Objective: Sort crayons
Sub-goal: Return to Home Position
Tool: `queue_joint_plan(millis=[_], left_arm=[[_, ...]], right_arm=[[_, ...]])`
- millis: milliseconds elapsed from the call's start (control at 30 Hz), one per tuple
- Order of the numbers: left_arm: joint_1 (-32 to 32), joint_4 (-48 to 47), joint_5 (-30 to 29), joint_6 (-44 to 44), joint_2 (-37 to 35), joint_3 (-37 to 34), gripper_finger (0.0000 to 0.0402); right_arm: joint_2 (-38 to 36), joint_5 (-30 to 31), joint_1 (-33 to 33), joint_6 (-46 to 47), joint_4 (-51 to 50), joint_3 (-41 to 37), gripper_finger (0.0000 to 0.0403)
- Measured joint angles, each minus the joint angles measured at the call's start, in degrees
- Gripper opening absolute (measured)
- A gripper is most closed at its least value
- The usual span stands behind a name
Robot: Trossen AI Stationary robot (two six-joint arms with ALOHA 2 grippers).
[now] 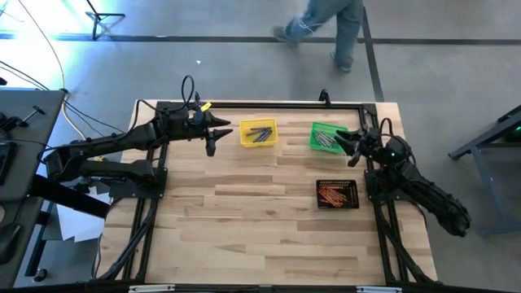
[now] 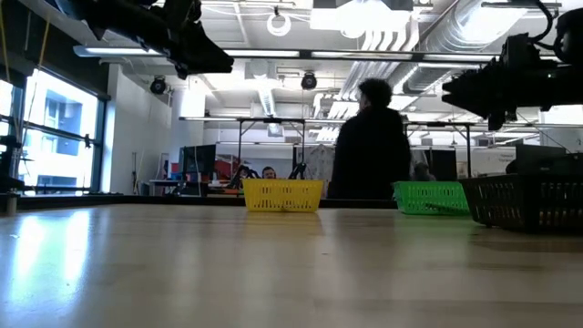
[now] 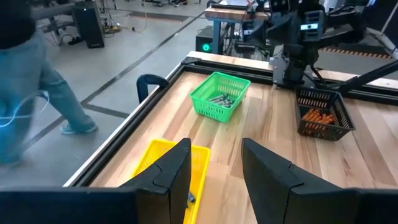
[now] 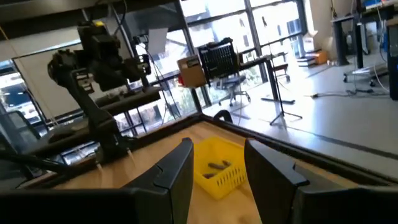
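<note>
The wooden table (image 1: 244, 232) bears a yellow bin (image 2: 283, 195), a green bin (image 2: 430, 197) and a black bin (image 2: 528, 204)

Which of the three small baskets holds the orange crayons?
The black mesh basket: orange crayons fill it. The yellow basket and green basket hold greyish sticks.

Your high camera looks straight down on the desk (image 1: 244, 244). The low one sits at desk-top height, facing the far room. The left wrist camera looks right past the left pincer (image 3: 216, 146), close over the yellow bin (image 3: 199, 165). The right wrist camera looks left past the right pincer (image 4: 219, 146). All four views share that bin.
</note>
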Motion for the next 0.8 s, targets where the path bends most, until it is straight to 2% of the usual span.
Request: queue_joint_plan(millis=[100,533,800], left_arm=[[-0.41,-0.07,-0.02,0.0,0.0,0.0,0.0127],[-2.43,-2.12,0.81,-0.48,0.02,0.04,0.0127],[-5.34,2.5,6.24,2.44,1.22,0.04,0.0127]], right_arm=[[0.48,0.23,0.04,0.01,2.53,0.04,0.0138],[0.27,0.2,0.09,0.01,-0.06,0.04,0.0138],[0.27,0.2,0.09,-0.01,-0.04,0.04,0.0138]])
